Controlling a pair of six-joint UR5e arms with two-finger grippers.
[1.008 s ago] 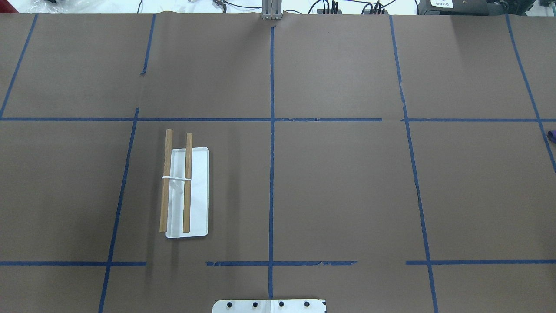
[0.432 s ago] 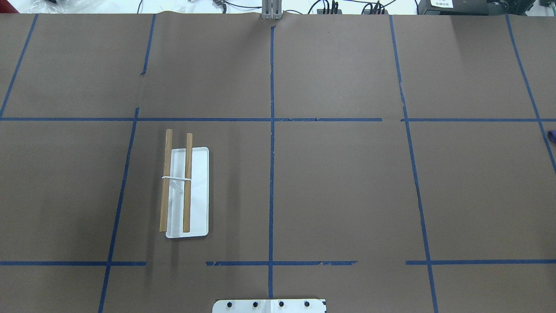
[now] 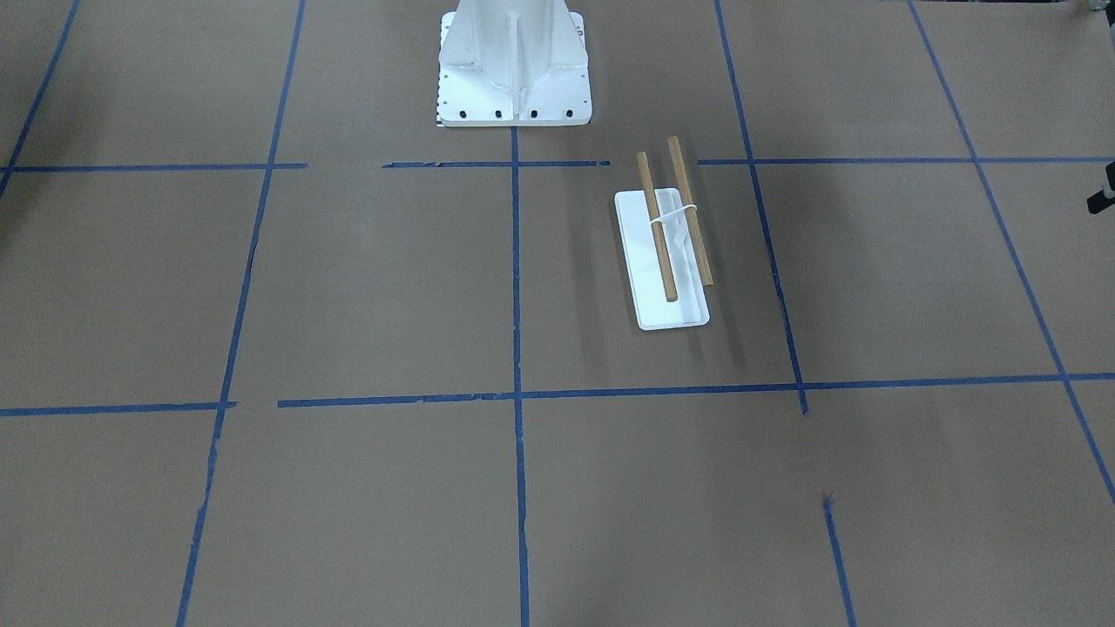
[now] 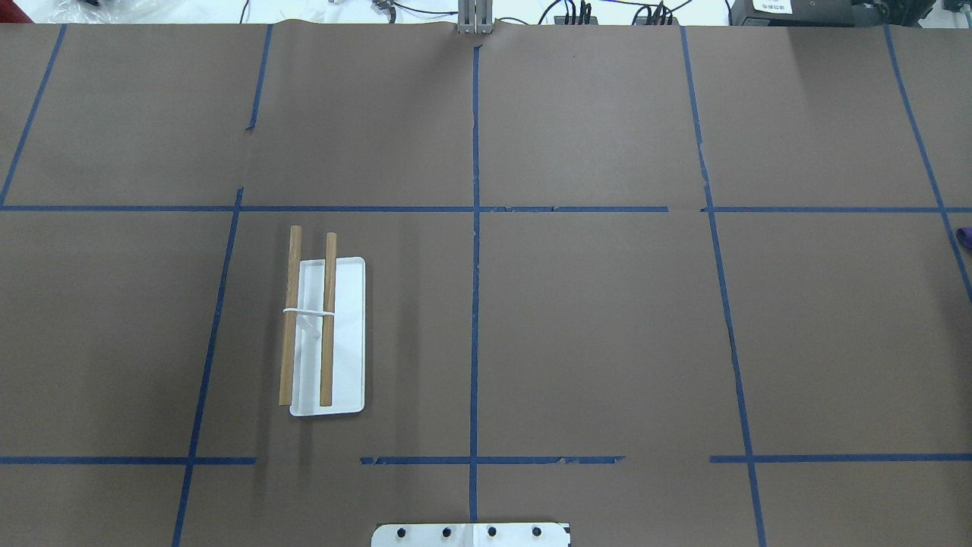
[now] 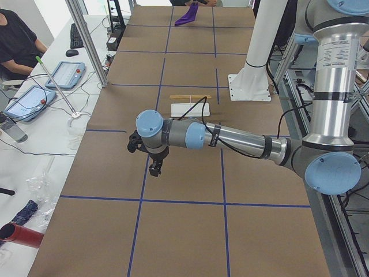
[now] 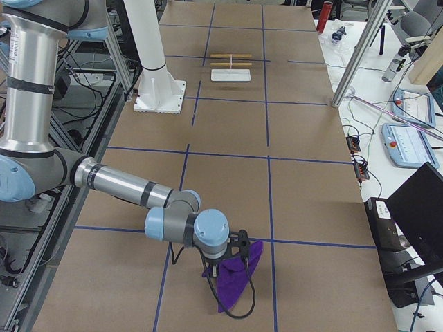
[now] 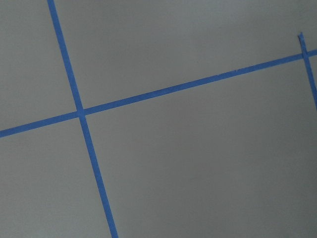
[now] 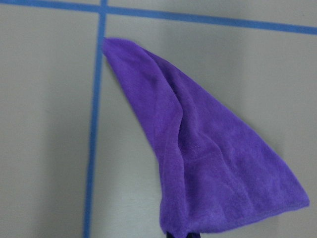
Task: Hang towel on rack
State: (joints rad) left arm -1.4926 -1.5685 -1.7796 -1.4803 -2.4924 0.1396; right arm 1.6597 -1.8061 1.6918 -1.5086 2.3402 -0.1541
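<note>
The rack (image 4: 326, 334) has a flat white base and two light-brown wooden rods, and it stands bare on the robot's left side of the table. It also shows in the front-facing view (image 3: 666, 252) and in the right side view (image 6: 230, 66). The purple towel (image 8: 208, 163) hangs bunched from my right gripper (image 6: 228, 261) just above the table at its far right end, and only its tip (image 4: 964, 237) shows at the overhead view's edge. My left gripper (image 5: 154, 171) hovers over bare table to the left of the rack. I cannot tell whether it is open or shut.
The white bolted pedestal (image 3: 514, 61) of the robot stands at the table's near middle edge. Blue tape lines (image 4: 475, 228) divide the brown table cover. Operator desks with tablets (image 5: 63, 75) lie beyond the table's far side.
</note>
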